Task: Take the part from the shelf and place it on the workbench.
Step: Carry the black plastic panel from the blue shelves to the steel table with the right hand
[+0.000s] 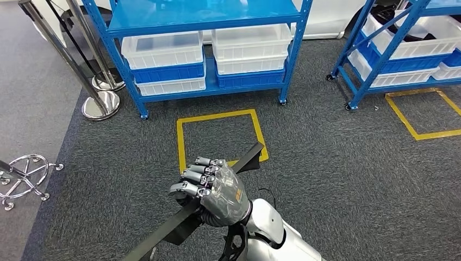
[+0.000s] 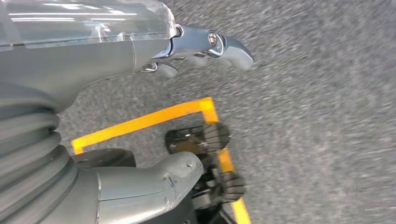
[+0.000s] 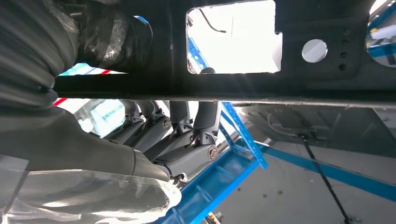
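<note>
The long, flat black metal part (image 1: 179, 220) lay diagonally across the lower centre of the head view, running from the bottom edge near the lower left up to its far end over the corner of a yellow tape square (image 1: 218, 115) marked on the dark grey carpet floor (image 1: 337, 163). The right hand (image 1: 211, 187) gripped the part near its middle, fingers curled over the top edge and the palm behind it. In the right wrist view, the same part (image 3: 233, 86) crossed the upper half of the frame as a dark plate with a rectangular cut-out and a round hole, and the dark fingers (image 3: 187, 126) were wrapped up against its lower edge.

The left hand (image 2: 196, 51) appeared in the left wrist view along the upper part of the frame, fingers extended and held close together, holding nothing, above the carpet and a yellow tape corner (image 2: 205, 105).

A blue steel shelf rack (image 1: 206, 24) stood at the upper centre of the head view, carrying white and blue plastic bins (image 1: 163, 49) on its lower tier. A second blue rack (image 1: 391, 43) with similar bins occupied the upper right. Chrome barrier posts (image 1: 100, 103) stood at the upper left, and a chrome chair base (image 1: 24, 176) at the left edge.
</note>
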Controlling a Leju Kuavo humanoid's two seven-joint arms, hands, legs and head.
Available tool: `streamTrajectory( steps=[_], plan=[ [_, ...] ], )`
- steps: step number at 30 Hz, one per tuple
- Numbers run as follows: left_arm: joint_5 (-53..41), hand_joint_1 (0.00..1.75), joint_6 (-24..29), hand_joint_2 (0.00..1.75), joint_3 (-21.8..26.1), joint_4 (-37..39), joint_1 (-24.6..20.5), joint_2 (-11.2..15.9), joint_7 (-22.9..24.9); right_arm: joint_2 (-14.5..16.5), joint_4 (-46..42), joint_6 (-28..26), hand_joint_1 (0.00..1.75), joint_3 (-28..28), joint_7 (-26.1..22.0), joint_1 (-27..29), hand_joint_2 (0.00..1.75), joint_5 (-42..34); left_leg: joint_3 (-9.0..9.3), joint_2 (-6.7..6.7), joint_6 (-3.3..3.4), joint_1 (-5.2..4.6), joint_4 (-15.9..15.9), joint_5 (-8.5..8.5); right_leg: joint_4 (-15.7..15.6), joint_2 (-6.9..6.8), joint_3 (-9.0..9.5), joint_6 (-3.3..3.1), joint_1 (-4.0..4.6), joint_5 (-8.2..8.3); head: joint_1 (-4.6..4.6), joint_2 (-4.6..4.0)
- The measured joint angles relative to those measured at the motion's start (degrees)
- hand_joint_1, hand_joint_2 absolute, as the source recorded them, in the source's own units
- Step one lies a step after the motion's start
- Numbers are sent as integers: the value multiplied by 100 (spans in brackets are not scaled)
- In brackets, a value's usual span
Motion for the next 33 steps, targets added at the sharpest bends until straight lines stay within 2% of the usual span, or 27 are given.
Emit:
streamTrajectory(
  steps=[1, 2, 3, 4, 5, 6, 8, 9, 10, 11, 13, 14, 15, 16, 17, 18, 19, 20, 21, 22, 24, 26, 28, 29, 30, 31, 33],
  plan=[
    [-1, 0, 1, 175, 0, 0, 0, -2, 8, -7, 4, -4, 175, 1, 2, 0, 175, 21, -137, 6, -24, 14, 61, 55, 7, 0, 141, 25, -23, 166, -1, 0],
    [-2, 0, 2, 175, 0, 0, 0, -3, 12, -11, 8, -9, 175, 1, 3, 0, 175, 45, -268, 10, -55, 30, 136, 101, -186, -1, 391, 49, -47, 276, -1, 0],
    [-5, 0, 2, 175, 0, -1, -2, -2, 15, -14, 7, -14, 175, 2, 3, -2, 175, 68, -391, 8, -89, 38, 219, 135, -533, -1, 706, 74, -61, 237, 0, 0],
    [-9, 0, 2, 175, 0, -1, -3, -2, 16, -13, 5, -26, 175, 2, 2, -4, 175, 99, -487, 5, -125, 41, 302, 163, -917, 8, 1000, 68, -60, 98, -2, 0],
    [-14, 0, 1, 175, 0, -1, -5, -2, 14, -12, 3, -46, 175, 3, -1, -2, 175, 142, -551, 1, -167, 39, 362, 195, -1229, 15, 1210, 46, -53, -64, -3, 0],
    [-18, 0, 0, 175, 0, -1, -3, -2, 9, -11, 2, -76, 175, 4, -3, 6, 175, 194, -587, -2, -204, 38, 387, 237, -1413, 22, 1304, 6, -29, -181, -5, 0],
    [-31, 0, -1, 175, 0, 0, 20, -1, -12, -12, 3, -164, 175, 6, -7, 53, 175, 327, -620, -8, -280, 64, 386, 319, -1474, 14, 1259, -109, -9, -131, -5, 0],
    [-40, 0, 0, 175, 0, 0, 38, 1, -29, -13, 3, -209, 175, 7, -8, 85, 175, 388, -661, -19, -311, 81, 429, 257, -1483, 7, 1209, -162, -6, -70, -6, 0],
    [-56, 0, 2, 175, 0, 0, 57, 2, -51, -13, 3, -249, 175, 8, -8, 114, 175, 437, -723, -33, -342, 94, 560, 90, -1497, 0, 1145, -211, -13, -6, -7, 0],
    [-70, 0, 5, 175, 0, 0, 70, 3, -74, -13, 4, -284, 175, 8, -7, 138, 175, 474, -805, -47, -368, 104, 796, -172, -1506, -5, 1069, -246, -18, 57, -7, 0],
    [-97, 0, 11, 175, 0, 0, 79, 3, -104, -13, 4, -332, 175, 8, 12, 181, 175, 546, -976, -57, -403, 104, 1477, -686, -1508, -3, 913, -275, -4, 177, -7, 0],
    [-110, 0, 15, 175, 0, 0, 80, 3, -109, -14, 5, -346, 175, 6, 29, 207, 175, 597, -1009, -58, -403, 103, 1779, -782, -1504, -4, 832, -275, 8, 238, -7, 0],
    [-121, 0, 21, 175, 0, 0, 81, 3, -108, -14, 5, -354, 175, 0, 49, 235, 175, 653, -973, -59, -390, 99, 1940, -747, -1499, -4, 758, -274, 21, 296, -8, 0],
    [-131, 0, 32, 175, 0, 0, 82, 3, -104, -14, 5, -357, 175, -12, 65, 262, 175, 706, -833, -61, -359, 91, 1903, -620, -1495, -5, 690, -273, 37, 352, -8, 0],
    [-141, 0, 44, 175, 0, 0, 80, 3, -98, -14, 4, -360, 175, -25, 76, 284, 175, 748, -598, -64, -312, 74, 1678, -476, -1493, -3, 634, -271, 52, 403, -9, 0],
    [-143, 0, 55, 175, 0, 0, 74, 14, -93, -14, 1, -361, 175, -38, 84, 298, 175, 775, -292, -67, -247, 48, 1301, -405, -1492, -4, 599, -267, 62, 447, -7, 0],
    [-145, 0, 66, 175, 0, 0, 65, 26, -89, -14, -4, -363, 175, -49, 90, 307, 175, 794, 22, -66, -184, 22, 873, -413, -1491, -5, 575, -252, 68, 489, -7, 0],
    [-148, 0, 71, 175, 0, 0, 53, 38, -86, -14, -9, -365, 175, -58, 93, 311, 175, 801, 248, -64, -135, -7, 526, -474, -1493, -11, 563, -228, 67, 526, -6, 0],
    [-151, 0, 73, 175, 0, 0, 42, 50, -85, -14, -13, -369, 175, -66, 94, 315, 175, 807, 381, -61, -96, -31, 292, -545, -1502, -21, 558, -194, 58, 563, -6, 0],
    [-156, 0, 72, 175, 0, 0, 36, 51, -85, -14, -17, -373, 175, -76, 96, 320, 175, 814, 423, -57, -69, -46, 175, -570, -1522, -31, 557, -155, 52, 605, -7, 0],
    [-172, 0, 67, 175, 0, 0, 41, 40, -81, -17, -22, -381, 175, -103, 98, 329, 175, 841, 420, -56, -20, -19, 54, -462, -1524, -36, 534, -84, 55, 627, -5, 0],
    [-190, 0, 65, 175, 0, 0, 44, 26, -79, -25, -27, -389, 175, -131, 106, 335, 175, 873, 384, -62, 30, 20, -46, -312, -1204, -14, 384, -34, 61, 349, -4, 0],
    [-197, 0, 65, 175, 0, 0, 50, 14, -83, -41, -25, -395, 175, -140, 117, 349, 175, 887, 275, -89, 49, 16, -31, -233, -499, 4, 117, 8, 48, -112, -4, 0],
    [-197, 0, 65, 175, 0, 0, 60, 7, -85, -50, -21, -396, 175, -140, 122, 360, 175, 889, 218, -113, 38, 16, -8, -207, -210, 6, 31, 27, 41, -245, -4, 0],
    [-197, 0, 65, 175, 0, 0, 74, -2, -87, -57, -18, -396, 175, -140, 125, 371, 175, 889, 166, -143, 29, 18, 21, -189, -72, 6, 23, 41, 33, -286, -5, 0],
    [-198, 0, 65, 175, 0, 0, 85, -9, -88, -61, -15, -396, 175, -141, 127, 376, 175, 893, 122, -182, 18, 21, 57, -178, -173, 12, 139, 49, 23, -217, -4, 0],
    [-201, 0, 64, 175, 0, 0, 93, -25, -96, -64, -13, -397, 175, -143, 128, 375, 175, 908, 42, -268, -10, 32, 153, -177, -849, 121, 604, 42, -3, 28, -4, 0]
  ],
)
